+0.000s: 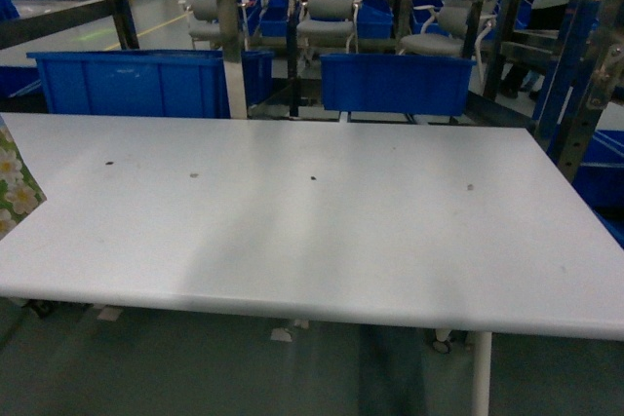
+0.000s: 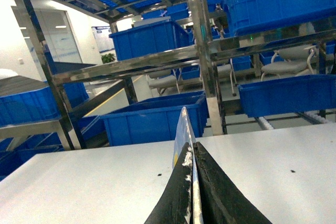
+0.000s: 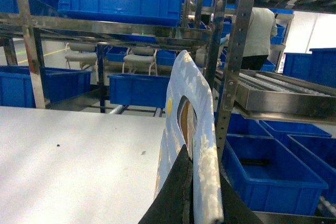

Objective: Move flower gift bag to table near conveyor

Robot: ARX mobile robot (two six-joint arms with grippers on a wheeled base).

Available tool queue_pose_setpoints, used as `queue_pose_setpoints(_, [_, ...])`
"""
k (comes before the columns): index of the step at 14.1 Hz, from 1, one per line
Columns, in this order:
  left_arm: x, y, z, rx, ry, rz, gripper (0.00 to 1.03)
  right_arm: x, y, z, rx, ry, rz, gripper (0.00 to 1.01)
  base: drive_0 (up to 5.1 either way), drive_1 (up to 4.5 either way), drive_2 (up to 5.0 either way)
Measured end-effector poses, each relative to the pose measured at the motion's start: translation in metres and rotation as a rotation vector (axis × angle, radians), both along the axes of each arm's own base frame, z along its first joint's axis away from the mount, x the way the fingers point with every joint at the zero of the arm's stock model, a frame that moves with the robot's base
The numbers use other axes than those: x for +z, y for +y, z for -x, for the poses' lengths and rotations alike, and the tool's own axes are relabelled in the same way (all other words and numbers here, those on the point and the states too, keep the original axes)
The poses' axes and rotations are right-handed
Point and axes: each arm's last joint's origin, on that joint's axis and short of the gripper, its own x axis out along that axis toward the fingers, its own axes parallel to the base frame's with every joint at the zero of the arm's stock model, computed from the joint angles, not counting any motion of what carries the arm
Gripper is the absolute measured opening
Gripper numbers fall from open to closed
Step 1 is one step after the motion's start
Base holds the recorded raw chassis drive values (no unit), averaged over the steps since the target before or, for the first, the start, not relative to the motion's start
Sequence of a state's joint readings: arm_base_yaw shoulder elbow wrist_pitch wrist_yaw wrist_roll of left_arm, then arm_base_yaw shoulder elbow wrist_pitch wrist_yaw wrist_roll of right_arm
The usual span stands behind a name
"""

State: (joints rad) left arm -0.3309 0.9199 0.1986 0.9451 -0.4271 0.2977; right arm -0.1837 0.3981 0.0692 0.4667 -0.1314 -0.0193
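- Nearest, in the right wrist view: right gripper (image 3: 190, 163) clamped on the pale-blue top edge of the flower gift bag (image 3: 199, 85), just below its handle cut-out (image 3: 184, 114), with the bag upright above the jaws.
- In the left wrist view: left gripper (image 2: 191, 153) pinched tight on a thin printed paper edge (image 2: 181, 129), apparently also bag; cannot tell whether the same bag or a second one.
- Paper worn and creased where pinched, so probably prone to tearing or slipping if pulled sideways, or if the two arms move apart.
- In the head view: only a daisy-printed corner (image 1: 12, 177) at the far left, beside the table (image 1: 312, 231); grippers out of sight there, so lowering hard to judge from that view.
- Wedge shape likely to tip over if let go while tilted or too near the table edge.
- Farther back: blue bins (image 1: 146, 80) and the steel conveyor (image 3: 273, 93), with posts close enough to snag on a wide swing.
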Motion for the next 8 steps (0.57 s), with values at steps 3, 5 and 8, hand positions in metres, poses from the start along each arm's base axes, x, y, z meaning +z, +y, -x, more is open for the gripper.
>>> queue_pose_setpoints(3, [-0.0003,0.0000,-0.0001,0.000,0.002,-0.001,0.02,-0.0003,0.0000,-0.0001,0.000,0.003,-0.001,0.02,-4.8,3.11,1.8])
queue_pose_setpoints(5, [-0.0001,0.0000,0.0000,0.000,0.001,-0.001,0.02,-0.0002,0.0000,-0.0001,0.000,0.002,0.000,0.02,-4.9,3.50,1.3])
queue_pose_setpoints(8, [-0.0001,0.0000,0.0000,0.000,0.001,-0.001,0.02,0.0000,0.0000,0.0000,0.000,0.000,0.000,0.02,-4.7,3.75,0.9])
